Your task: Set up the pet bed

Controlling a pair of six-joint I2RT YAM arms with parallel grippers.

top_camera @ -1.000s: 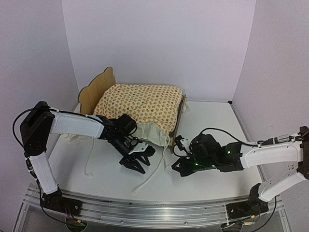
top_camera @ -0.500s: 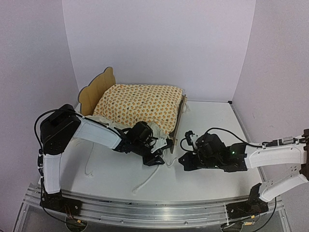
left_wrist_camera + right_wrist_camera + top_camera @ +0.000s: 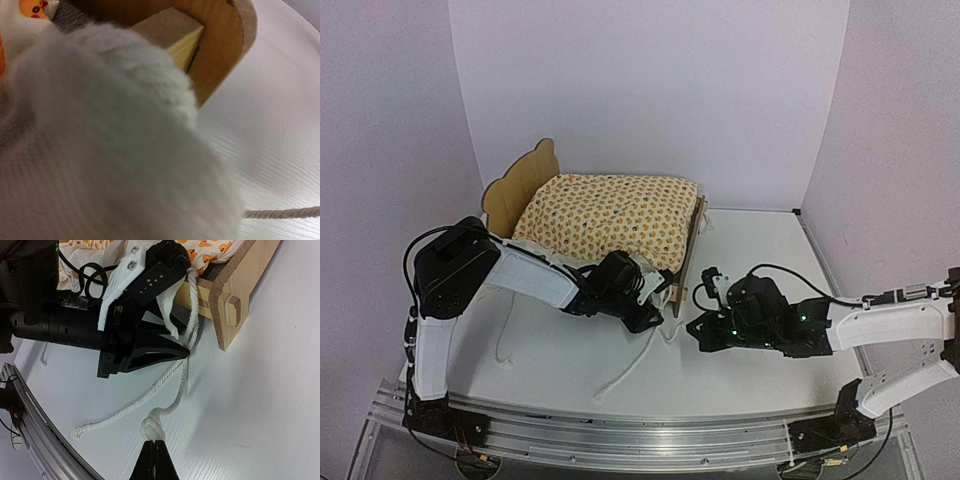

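Cream orange-dotted cushion lies on a small wooden bed at the back of the white desk; its white cords trail forward, one knotted; metal rail along the near edge

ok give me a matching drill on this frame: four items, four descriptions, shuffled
Items:
1 cushion
2 headboard
3 right gripper
4 left gripper

Descriptions:
A shut, low over the table
B scalloped wood, upright
C orange-dotted
D by the footboard, against white fabric

Pairs: 1-C, 2-B, 3-A, 4-D
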